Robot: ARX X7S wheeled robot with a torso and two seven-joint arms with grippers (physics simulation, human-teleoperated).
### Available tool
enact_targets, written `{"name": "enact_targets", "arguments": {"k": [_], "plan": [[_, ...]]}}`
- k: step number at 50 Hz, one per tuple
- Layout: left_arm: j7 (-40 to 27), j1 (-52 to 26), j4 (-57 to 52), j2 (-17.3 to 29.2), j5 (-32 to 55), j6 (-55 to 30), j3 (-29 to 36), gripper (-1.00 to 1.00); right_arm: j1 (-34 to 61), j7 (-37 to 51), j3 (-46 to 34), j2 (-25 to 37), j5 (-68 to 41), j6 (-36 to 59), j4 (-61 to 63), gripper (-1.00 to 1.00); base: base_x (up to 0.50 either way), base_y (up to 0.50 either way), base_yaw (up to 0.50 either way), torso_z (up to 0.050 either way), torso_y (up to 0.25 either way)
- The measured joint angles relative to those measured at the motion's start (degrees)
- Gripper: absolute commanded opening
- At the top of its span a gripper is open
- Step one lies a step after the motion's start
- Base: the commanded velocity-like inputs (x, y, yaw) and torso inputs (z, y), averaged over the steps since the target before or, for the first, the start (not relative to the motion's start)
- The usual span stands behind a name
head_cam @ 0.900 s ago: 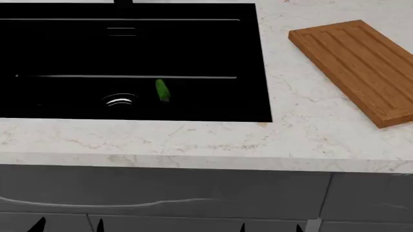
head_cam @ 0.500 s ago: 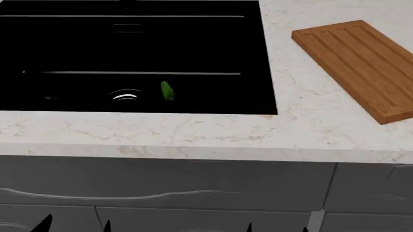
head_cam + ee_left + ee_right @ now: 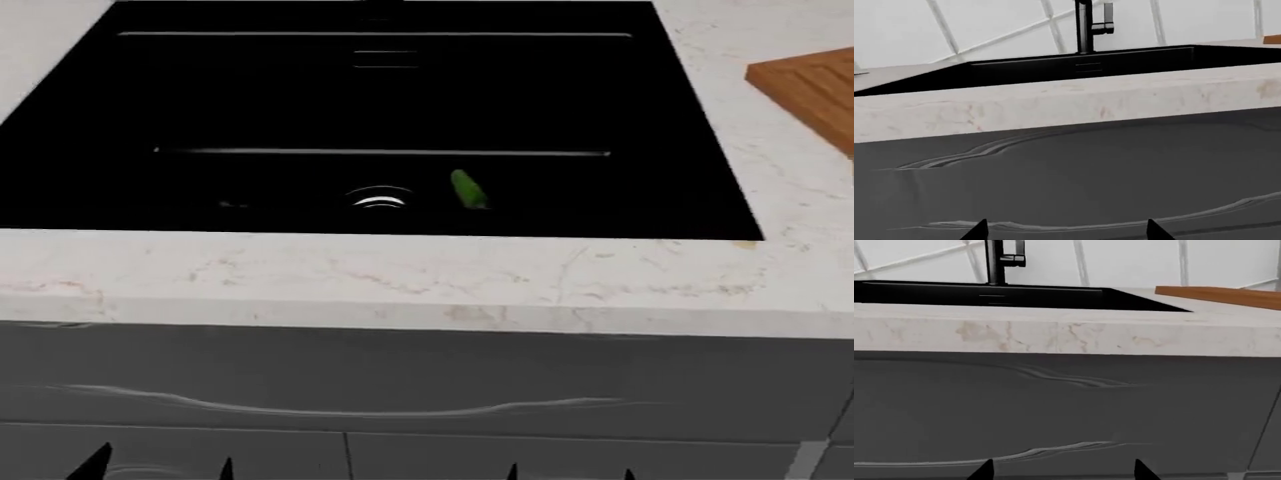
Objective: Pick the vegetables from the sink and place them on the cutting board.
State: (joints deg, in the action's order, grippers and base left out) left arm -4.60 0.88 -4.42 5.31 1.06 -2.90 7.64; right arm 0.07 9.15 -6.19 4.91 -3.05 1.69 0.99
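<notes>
The black sink [image 3: 387,110] fills the upper head view. A green cucumber [image 3: 466,189] lies on its floor just right of the round metal drain [image 3: 380,199]. The tomato is not visible. Only a corner of the orange-brown cutting board [image 3: 814,85] shows at the right edge; it also shows in the right wrist view [image 3: 1221,293]. My left gripper [image 3: 158,468] and right gripper [image 3: 570,472] are low in front of the cabinet, below counter height, both open and empty. Only their black fingertips [image 3: 979,231] [image 3: 984,470] show in the wrist views.
A white marble countertop [image 3: 400,280] runs in front of the sink. Grey cabinet drawer fronts [image 3: 400,400] face my grippers. A black faucet [image 3: 1087,25] stands behind the sink, also in the right wrist view [image 3: 997,262].
The head view has shifted left: the sink and cucumber now sit further right in frame and most of the cutting board has slid out of view. The grippers stay low.
</notes>
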Motion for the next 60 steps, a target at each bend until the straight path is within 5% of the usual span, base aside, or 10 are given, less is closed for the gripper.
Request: {"name": "enact_targets", "arguments": {"k": [10,18,38,60], "plan": [[-1.0,0.3,-2.6,0.8,0.9,-3.1,0.6,1.00,0.1,0.9,-0.7,0.5,-1.2,0.5,0.3,1.00,0.00,0.40,0.00,0.000,0.000],[-1.0,-2.2,-6.8,2.2,2.5,-11.5,0.5,1.00,0.8,1.8,0.5,1.8,-4.4,9.5,6.9,1.00,0.00,0.00,0.00,0.000,0.000],[3.1,-35.9,-29.1,11.3,0.4,-47.1,0.6,1.00,37.3,2.0,5.2,11.4,-15.0,52.6,32.9,1.00,0.00,0.00,0.00,0.000,0.000],[3.1,-48.3,-25.9,14.2,-1.1,-53.8,1.3,1.00,51.9,-1.3,-0.4,19.3,-14.1,55.7,30.9,1.00,0.45,0.00,0.00,0.000,0.000]]}}
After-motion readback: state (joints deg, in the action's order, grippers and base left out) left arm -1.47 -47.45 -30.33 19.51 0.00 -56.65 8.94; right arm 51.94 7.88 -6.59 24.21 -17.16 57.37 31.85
